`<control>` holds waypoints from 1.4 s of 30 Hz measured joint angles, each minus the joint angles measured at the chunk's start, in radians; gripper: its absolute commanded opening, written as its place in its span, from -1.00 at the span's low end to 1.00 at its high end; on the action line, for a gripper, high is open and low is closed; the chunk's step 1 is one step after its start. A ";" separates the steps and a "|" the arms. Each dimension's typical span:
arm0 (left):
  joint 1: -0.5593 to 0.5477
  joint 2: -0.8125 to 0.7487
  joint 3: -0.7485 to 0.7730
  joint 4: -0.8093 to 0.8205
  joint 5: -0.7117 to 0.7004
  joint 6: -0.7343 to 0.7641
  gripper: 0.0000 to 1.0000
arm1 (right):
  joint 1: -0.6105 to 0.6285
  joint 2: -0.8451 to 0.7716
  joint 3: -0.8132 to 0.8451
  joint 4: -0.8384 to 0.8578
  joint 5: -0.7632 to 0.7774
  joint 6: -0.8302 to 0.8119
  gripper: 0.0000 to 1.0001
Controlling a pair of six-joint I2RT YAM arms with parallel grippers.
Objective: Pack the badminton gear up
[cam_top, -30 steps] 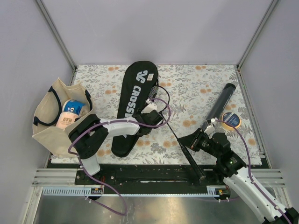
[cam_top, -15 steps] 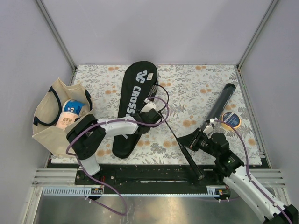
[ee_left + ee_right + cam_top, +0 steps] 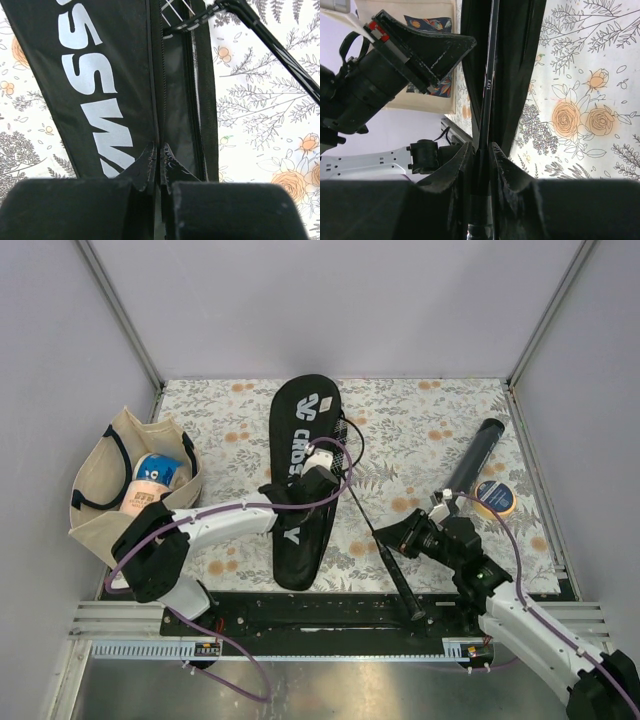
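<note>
Our left gripper (image 3: 159, 152) is pinched shut on the zipper lip of the cover (image 3: 85, 75), and our right gripper (image 3: 481, 150) is clamped on the shaft of the racquet (image 3: 489, 70) — its head sits at the cover's open side, its handle pointing away from the cover. We judge we are sliding the racquet in; next, hold the lip up and push along the shaft.

Pale lavender walls (image 3: 330, 300) close in the table (image 3: 420, 430) on three sides, and aluminium posts (image 3: 119, 310) slant up from its far corners. The tabletop wears a cloth of grey leaves and orange flowers. Along its near edge runs a black rail (image 3: 300, 610), with a dull metal sheet (image 3: 330, 690) beyond it. The light is soft and even.
</note>
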State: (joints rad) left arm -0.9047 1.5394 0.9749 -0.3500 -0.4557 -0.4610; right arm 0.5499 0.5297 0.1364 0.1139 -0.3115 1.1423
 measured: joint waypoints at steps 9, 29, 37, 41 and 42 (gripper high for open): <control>-0.003 -0.030 -0.029 0.016 0.069 -0.034 -1.00 | 0.061 0.339 0.037 0.222 0.023 -0.006 -1.00; -0.003 -0.224 -0.199 0.135 0.263 -0.254 -1.00 | 0.173 1.051 0.328 0.653 0.224 -0.101 -1.00; 0.005 -0.311 -0.268 0.225 0.274 -0.375 -1.00 | 0.243 1.219 0.402 0.697 0.297 -0.102 -1.00; 0.010 -0.312 -0.286 0.245 0.269 -0.409 -1.00 | 0.270 1.270 0.438 0.701 0.334 -0.095 -1.00; 0.013 -0.312 -0.293 0.248 0.264 -0.414 -1.00 | 0.278 1.280 0.450 0.697 0.344 -0.093 -1.00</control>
State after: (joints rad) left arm -0.8917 1.2278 0.6823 -0.1017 -0.1917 -0.8753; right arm 0.8280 1.8095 0.5865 0.8104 0.0322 1.0492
